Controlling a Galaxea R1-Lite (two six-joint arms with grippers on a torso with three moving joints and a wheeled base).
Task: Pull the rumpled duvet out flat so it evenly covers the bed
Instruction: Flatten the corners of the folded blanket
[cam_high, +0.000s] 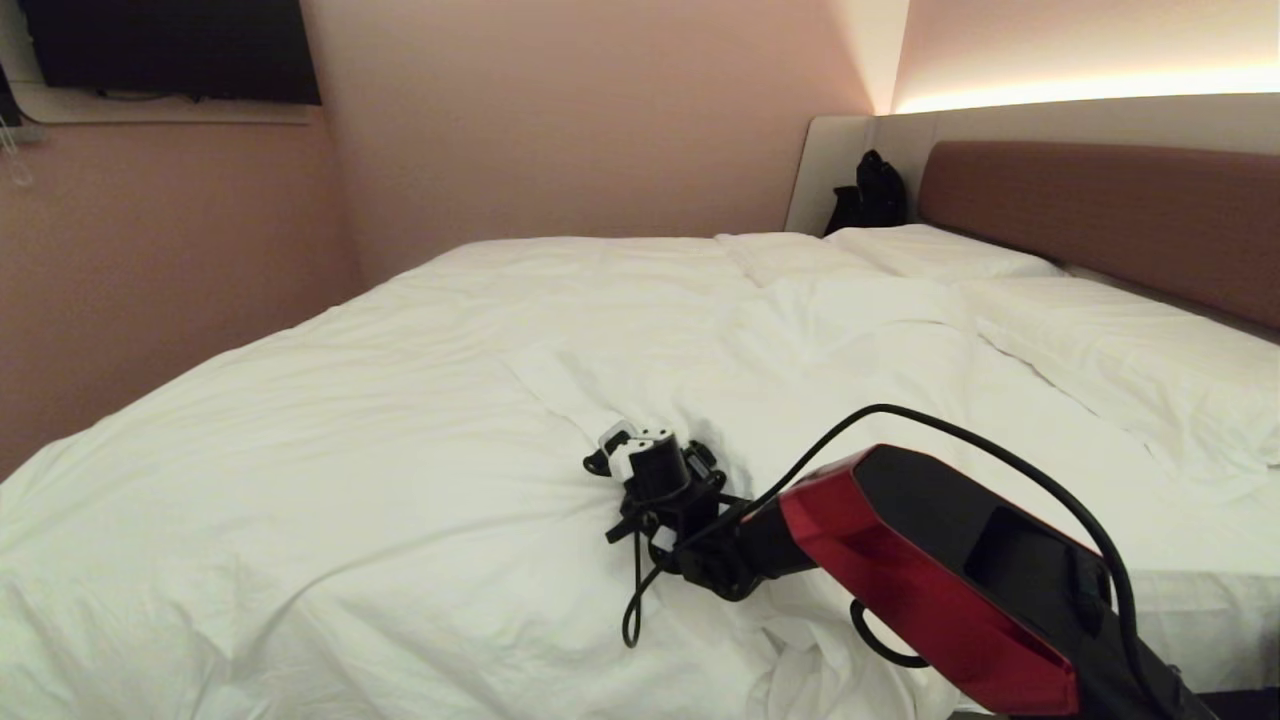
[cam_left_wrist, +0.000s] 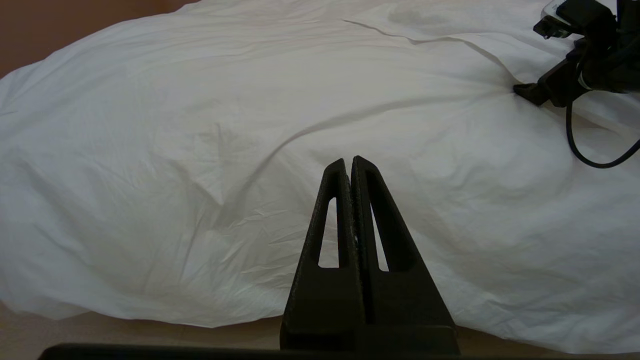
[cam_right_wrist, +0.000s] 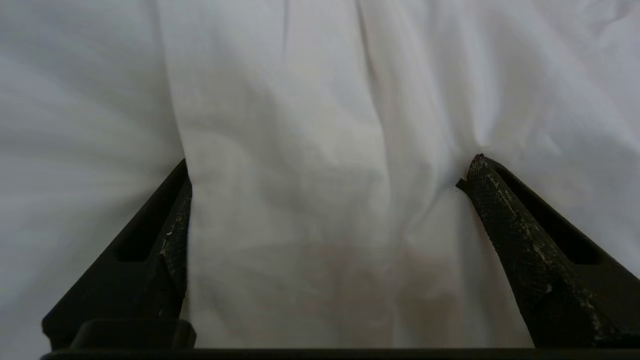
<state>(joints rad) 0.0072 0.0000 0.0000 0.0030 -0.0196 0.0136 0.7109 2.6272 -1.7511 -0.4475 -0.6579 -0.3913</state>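
Observation:
The white duvet (cam_high: 400, 420) lies spread over most of the bed (cam_high: 1100, 215), with creases and a bunched fold near the front edge. My right gripper (cam_high: 640, 470) points forward and slightly down into the middle of the duvet. Its fingers stand wide open and press into the fabric, and a ridge of duvet (cam_right_wrist: 320, 100) rises between them in the right wrist view, around the right gripper (cam_right_wrist: 331, 167). My left gripper (cam_left_wrist: 350, 162) is shut on nothing and hangs parked off the bed's near side, facing the duvet's (cam_left_wrist: 200, 125) overhanging edge.
Two flat white pillows (cam_high: 940, 250) (cam_high: 1130, 350) lie by the headboard. A black bag (cam_high: 870, 195) stands in the far corner. A pink wall (cam_high: 150, 280) runs close along the bed's left side, with a dark screen (cam_high: 170, 50) above. Beige floor (cam_left_wrist: 100, 335) shows below the duvet edge.

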